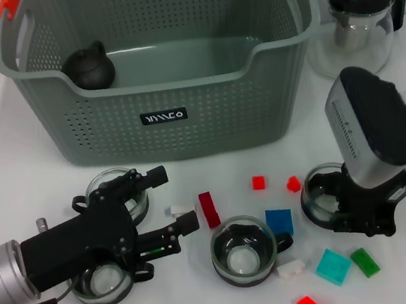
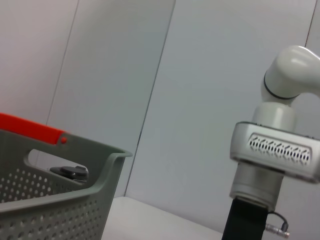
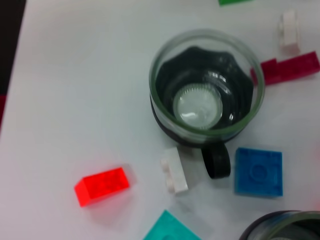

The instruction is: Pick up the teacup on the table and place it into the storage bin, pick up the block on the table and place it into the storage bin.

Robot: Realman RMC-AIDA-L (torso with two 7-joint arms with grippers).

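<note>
Centre teacup sits upright on the table, well in front of the storage bin. It's glass w/ black base and a stubby handle: light, rigid, slick, breakable, so pinch the rim wall, or the handle. Left gripper is held high above the table, fingers apart, empty. Right gripper is over another cup; open or not, can't tell. Blue block lies just beside the cup's handle: hard, light, easy.
</note>
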